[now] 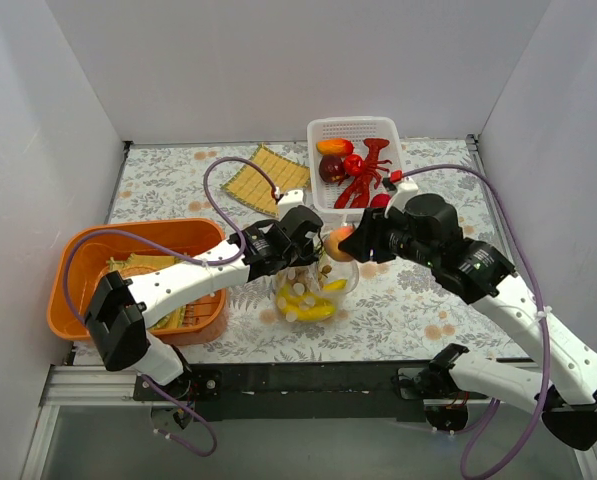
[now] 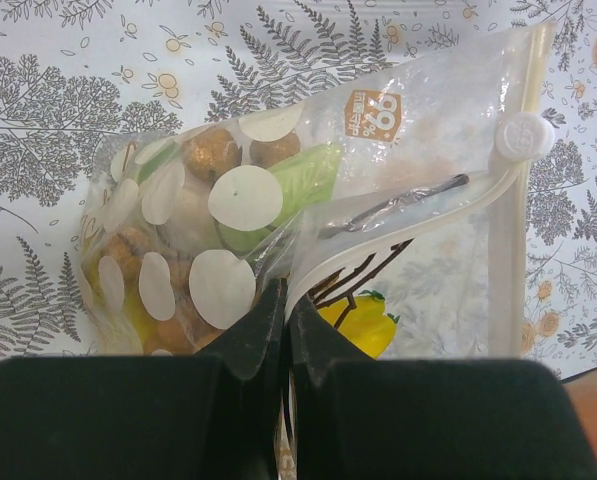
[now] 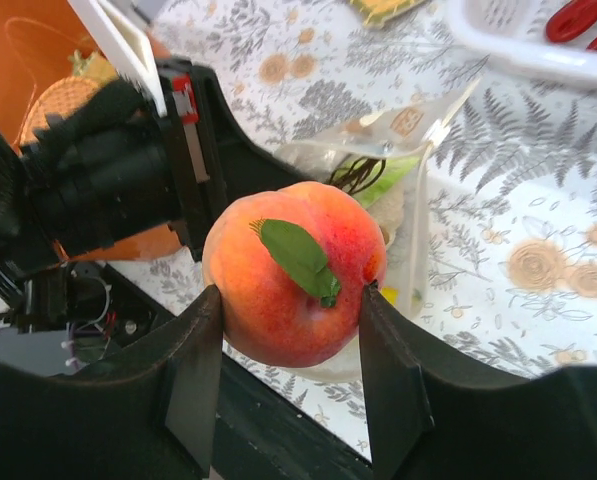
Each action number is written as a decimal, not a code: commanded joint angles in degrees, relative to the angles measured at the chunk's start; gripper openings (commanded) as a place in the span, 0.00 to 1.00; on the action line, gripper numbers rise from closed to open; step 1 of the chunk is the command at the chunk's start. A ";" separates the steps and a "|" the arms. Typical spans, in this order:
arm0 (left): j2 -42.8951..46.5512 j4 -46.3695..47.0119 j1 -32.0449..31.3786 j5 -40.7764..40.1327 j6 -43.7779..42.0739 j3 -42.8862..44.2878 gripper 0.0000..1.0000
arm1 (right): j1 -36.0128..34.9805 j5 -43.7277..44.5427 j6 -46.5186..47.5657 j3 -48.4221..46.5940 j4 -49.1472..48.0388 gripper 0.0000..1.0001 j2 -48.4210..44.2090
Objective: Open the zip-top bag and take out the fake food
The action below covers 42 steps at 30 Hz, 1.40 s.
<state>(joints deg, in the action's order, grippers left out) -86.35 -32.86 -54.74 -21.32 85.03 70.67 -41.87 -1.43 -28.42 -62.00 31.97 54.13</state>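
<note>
The clear dotted zip-top bag (image 1: 313, 287) lies at the table's middle front, holding a yellow banana bunch (image 1: 311, 305), brownish grapes (image 2: 214, 152) and a green-white leafy vegetable (image 2: 303, 175). My left gripper (image 2: 285, 300) is shut on the bag's (image 2: 418, 150) open mouth edge. My right gripper (image 3: 290, 300) is shut on a red-orange peach (image 3: 293, 270) with a green leaf, held above the bag's mouth; the peach (image 1: 340, 241) also shows in the top view. The bag (image 3: 398, 180) lies below it.
A white slotted basket (image 1: 321, 130) at the back holds a red lobster (image 1: 366, 170) and other toy fruit. An orange tub (image 1: 88, 245) stands at the left. A yellow woven mat (image 1: 263, 178) lies behind the left arm.
</note>
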 commanded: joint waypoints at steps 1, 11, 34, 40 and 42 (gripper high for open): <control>2.85 0.43 1.13 1.02 0.22 -1.94 0.00 | 1.25 5.91 3.81 -8.65 0.20 0.17 3.59; 2.50 0.78 1.39 2.77 0.13 -2.73 0.00 | 16.89 -0.23 6.10 -16.40 -6.90 0.18 15.12; 4.79 -0.80 1.48 3.39 -1.71 1.48 0.00 | 25.78 -1.03 9.18 -21.24 -17.73 0.83 38.35; 3.38 -0.27 1.39 3.57 -2.50 3.50 0.00 | 21.92 -3.57 4.19 -7.20 -15.26 0.57 19.73; 3.20 -0.10 1.39 3.57 -2.68 4.03 0.00 | 18.50 -4.28 1.98 0.25 -16.75 0.46 11.58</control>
<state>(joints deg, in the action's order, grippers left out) -84.42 -33.04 -53.74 -17.43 83.53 71.72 -18.31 -2.79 -22.13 -72.51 16.08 79.42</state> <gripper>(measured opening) 0.010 0.534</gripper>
